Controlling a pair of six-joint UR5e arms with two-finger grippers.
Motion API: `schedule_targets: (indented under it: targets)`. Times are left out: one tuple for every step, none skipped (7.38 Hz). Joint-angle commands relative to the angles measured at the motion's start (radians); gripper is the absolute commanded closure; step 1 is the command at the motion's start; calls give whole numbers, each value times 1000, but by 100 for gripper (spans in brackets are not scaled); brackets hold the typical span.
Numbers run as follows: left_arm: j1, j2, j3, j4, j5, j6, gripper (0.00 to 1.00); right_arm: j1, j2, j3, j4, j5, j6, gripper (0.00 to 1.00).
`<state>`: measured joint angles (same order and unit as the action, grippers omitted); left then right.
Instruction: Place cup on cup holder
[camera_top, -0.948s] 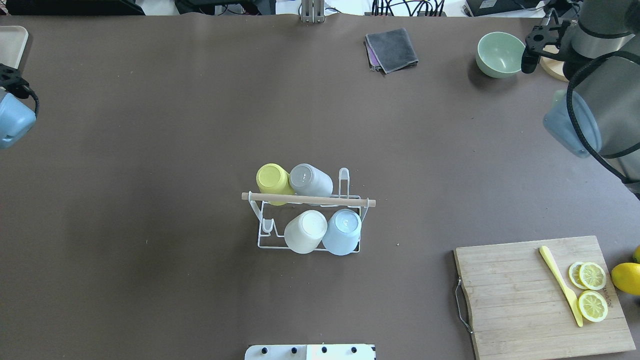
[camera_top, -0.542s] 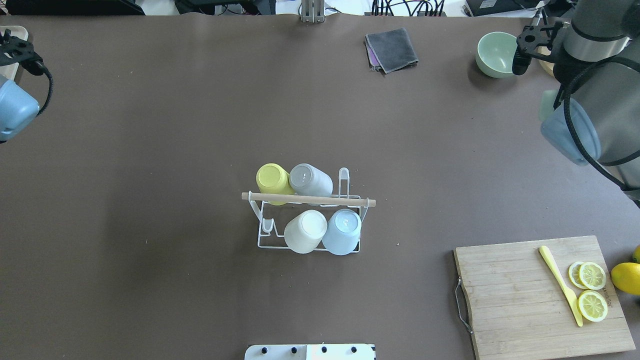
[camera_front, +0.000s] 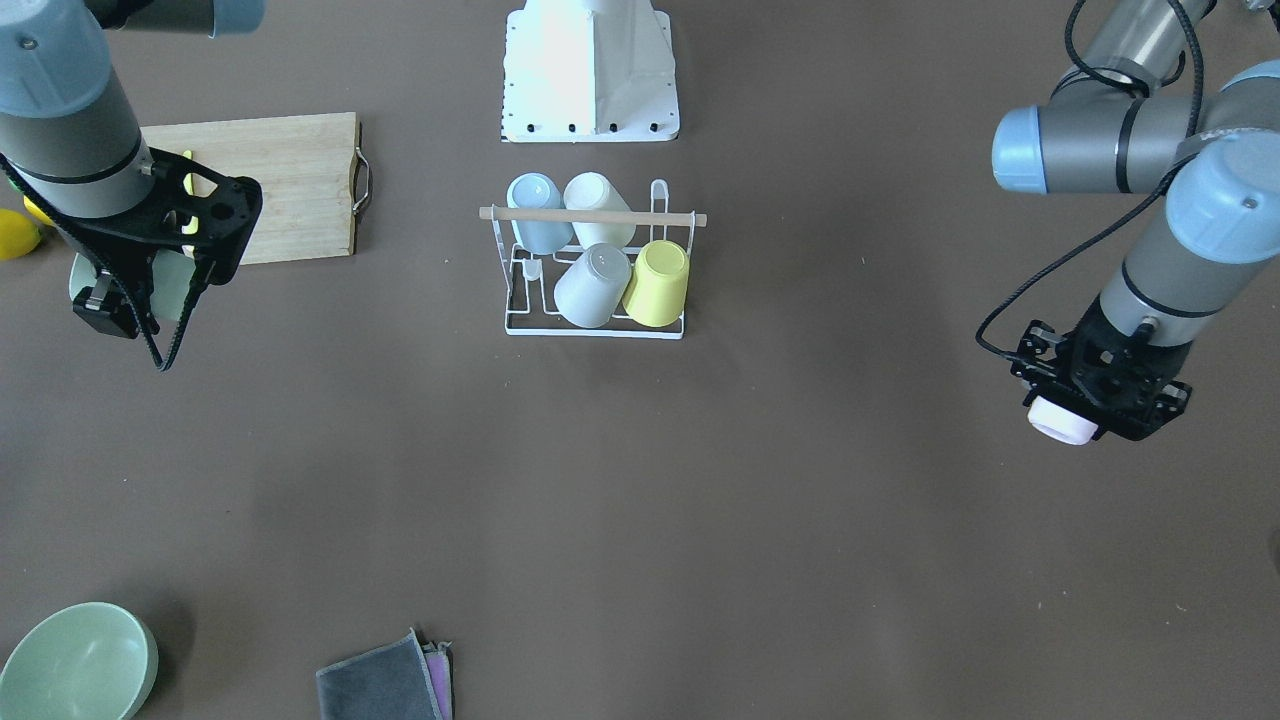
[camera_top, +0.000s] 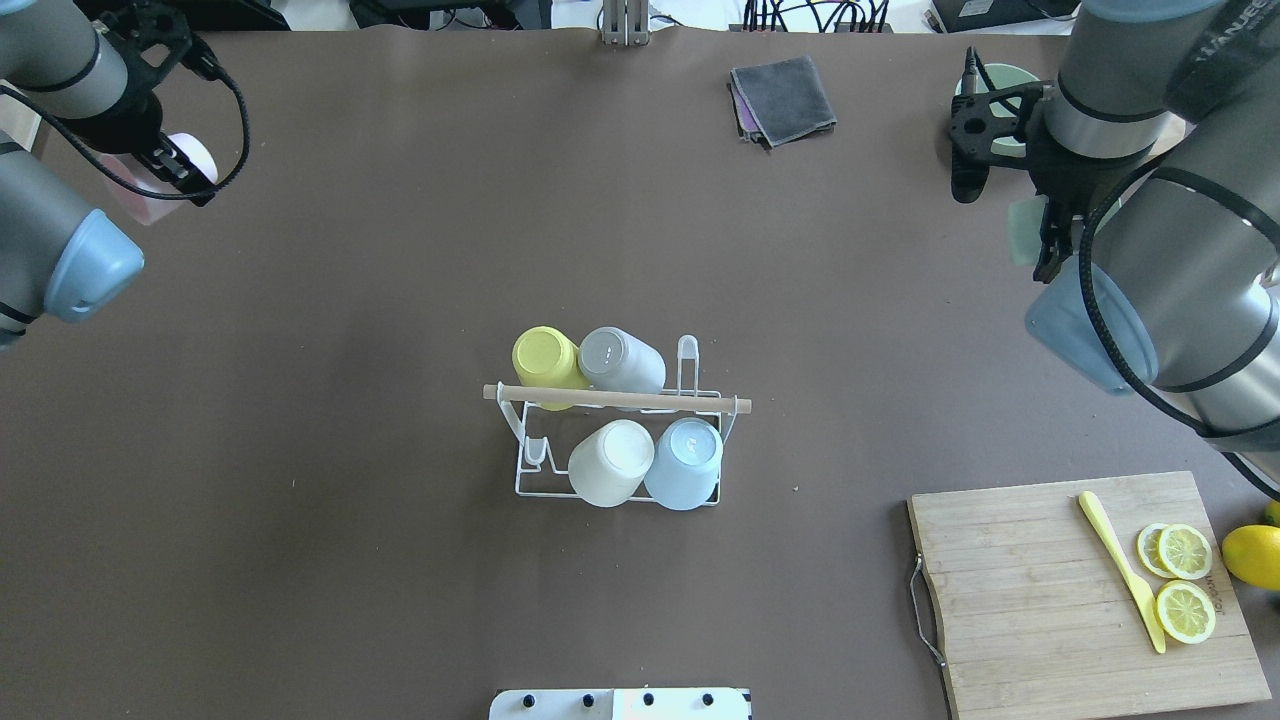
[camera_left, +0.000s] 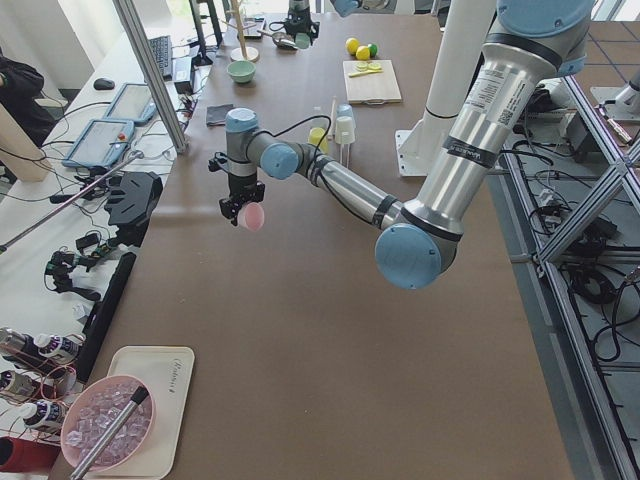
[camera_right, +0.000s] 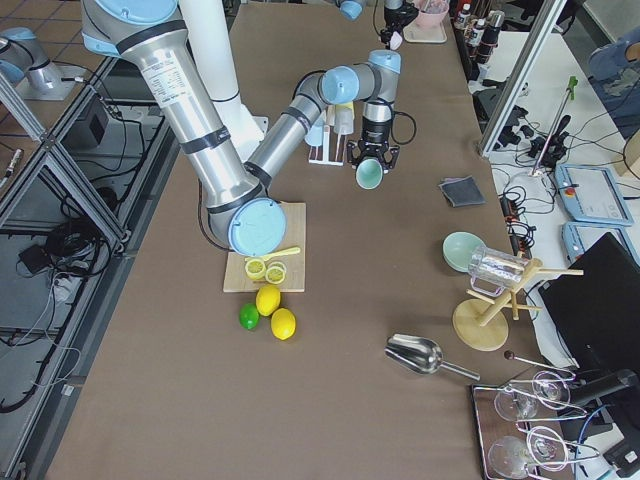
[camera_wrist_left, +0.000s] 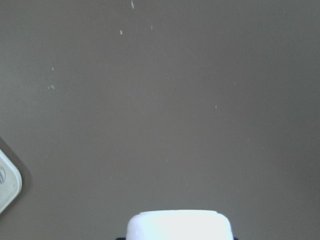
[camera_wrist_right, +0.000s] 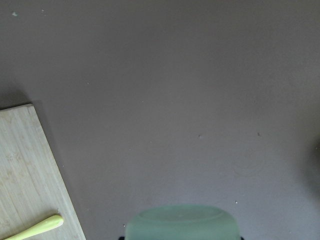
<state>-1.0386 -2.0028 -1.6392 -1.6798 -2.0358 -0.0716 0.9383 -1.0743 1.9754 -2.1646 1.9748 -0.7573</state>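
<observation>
The cup holder (camera_top: 617, 400), a white wire rack with a wooden rod handle, stands mid-table and also shows in the front view (camera_front: 592, 215). Yellow (camera_top: 543, 358), grey (camera_top: 620, 360), white (camera_top: 612, 462) and blue (camera_top: 686, 462) cups sit upturned on it. One peg at its far right (camera_top: 687, 352) and one at its near left are bare. My left gripper (camera_top: 170, 172) is shut on a pale pink cup (camera_top: 195, 152) above the table's far left. My right gripper (camera_top: 1040, 235) is shut on a pale green cup (camera_top: 1020, 232) above the far right.
A green bowl (camera_top: 985, 95) sits behind the right wrist. A folded grey cloth (camera_top: 783, 98) lies at the far edge. A wooden cutting board (camera_top: 1060, 600) with a yellow knife and lemon slices lies near right, with a lemon (camera_top: 1255, 555) beside it.
Both arms have swung in from the table's sides, so their wrists and grippers with the cups now show. The rack and its cups have not moved.
</observation>
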Motion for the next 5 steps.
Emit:
schedule_targets:
  targets:
    - [29, -7, -52, -235, -74, -184, 100, 13, -44, 10, 118, 89, -13, 100]
    - [32, -1, -98, -368, -79, -306, 100, 22, -77, 7, 238, 120, -4, 100]
    - [37, 30, -122, -520, -75, -464, 100, 22, -87, 2, 317, 154, -1, 100]
    - [70, 39, -104, -670, -58, -563, 100, 24, -87, 2, 374, 208, -2, 100]
    - [72, 30, -94, -723, -6, -594, 100, 30, -87, 2, 444, 246, 18, 100]
